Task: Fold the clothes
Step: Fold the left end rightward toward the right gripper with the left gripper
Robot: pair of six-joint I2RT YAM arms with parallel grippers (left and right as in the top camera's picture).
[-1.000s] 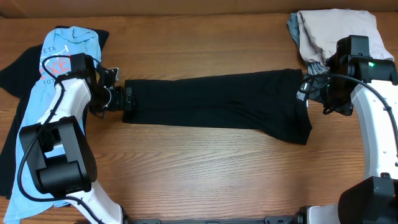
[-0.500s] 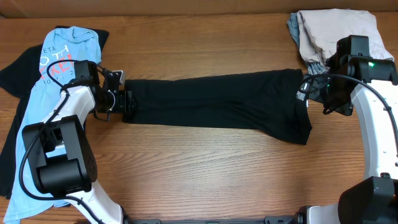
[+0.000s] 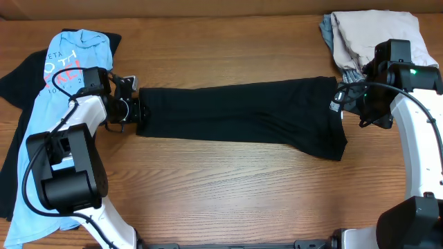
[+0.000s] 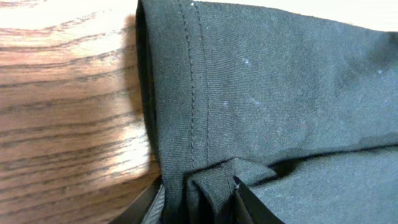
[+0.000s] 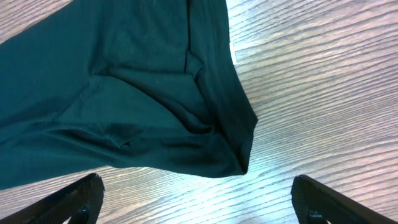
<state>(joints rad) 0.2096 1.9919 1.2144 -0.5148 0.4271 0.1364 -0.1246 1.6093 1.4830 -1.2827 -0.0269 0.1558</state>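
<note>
The black garment [image 3: 242, 117] lies flat and stretched out lengthwise on the wooden table [image 3: 228, 194], reaching from one pincer to the other.

The left pincer [image 4: 199, 200] sits at the garment's stitched end hem [image 4: 193, 93]. Its jaws are narrow and nip a small tuck of black cloth just inside that hem. Ahead of the fingers [image 4: 152, 205] the hem runs straight away from the pincer, and bare wood lies to one side of it. In the overhead view, the light blue T-shirt [image 3: 66, 62] and a dark cloth [image 3: 17, 83] beneath it lie close behind this pincer, so there is little open room there.

The right pincer [image 5: 196, 190] stands wide open at the garment's opposite end, with its two fingers [image 5: 74, 199] far apart and nothing between them. Just ahead of it is the garment's rumpled corner [image 5: 239, 146], where the edge curls and folds over itself. Bare wood shows beside that corner and under the pincer. In the overhead view, a heap of beige and grey clothes [image 3: 370, 34] lies near this pincer, at the table's far edge.

The garment's long near edge slants a little, flaring at the right pincer's end. A broad band of bare table runs along that edge, and a narrower one along the far edge.
</note>
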